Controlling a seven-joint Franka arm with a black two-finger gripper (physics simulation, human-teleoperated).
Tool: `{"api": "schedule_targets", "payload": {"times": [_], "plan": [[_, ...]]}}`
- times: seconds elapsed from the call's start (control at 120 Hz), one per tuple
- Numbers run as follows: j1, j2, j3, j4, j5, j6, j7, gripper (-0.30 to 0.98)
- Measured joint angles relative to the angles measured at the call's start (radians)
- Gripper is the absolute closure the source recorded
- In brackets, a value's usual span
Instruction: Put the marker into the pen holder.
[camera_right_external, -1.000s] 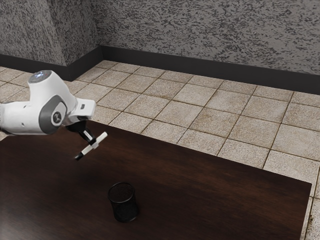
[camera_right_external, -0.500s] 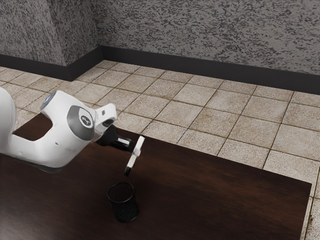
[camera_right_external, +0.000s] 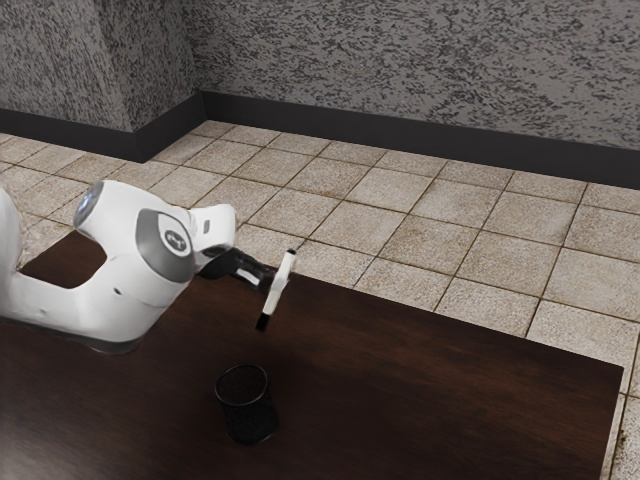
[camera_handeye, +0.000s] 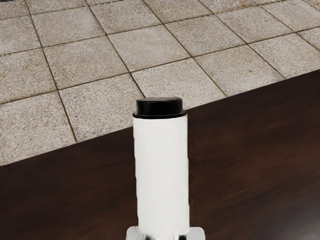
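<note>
Exterior view: shows a dark pen holder (camera_right_external: 248, 418), upright, mouth up, on a brown wooden table (camera_right_external: 440, 390). Shows a white robot arm (camera_right_external: 120, 270) coming in from the exterior view's left, with its black gripper (camera_right_external: 275, 281) higher than the pen holder and a little toward the exterior view's right of it. Grasps a white marker (camera_right_external: 281, 287) between two fingers, near the middle of the barrel. Holds it clear of the pen holder, steeply upright but leaning, lower black end slanting toward the exterior view's left. Seems, by judgement, to be at the lining-up step, with insertion still to do. For a good entry, bring the lower end over the middle of the pen holder's mouth before any descent. Straighten the lean first, so as to pass inside the rim without catching it. Cannot tell from this angle how far beyond the pen holder to reckon the lower end; check before lowering. Go down slowly and straight, and let go only with the lower end well inside the pen holder, lest a knock tip it over.

Wrist view: looks along the marker's white barrel to a black end, with pale fingertips (camera_handeye: 197, 233) at both sides of the barrel. Avoid any twist likely to tilt the marker in that grasp.
</note>
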Motion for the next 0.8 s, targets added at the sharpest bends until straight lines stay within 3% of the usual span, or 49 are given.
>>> {"api": "schedule_targets", "payload": {"times": [0.158,0.408,0.8], "plan": [[0.06,-0.144,-0.02,-0.123,-0.034,-0.015,0.072,0.79],[0.085,-0.183,-0.135,-0.174,-0.123,-0.026,0.152,0.79],[0.123,-0.274,-0.2,-0.292,-0.198,-0.041,0.225,0.79]]}}
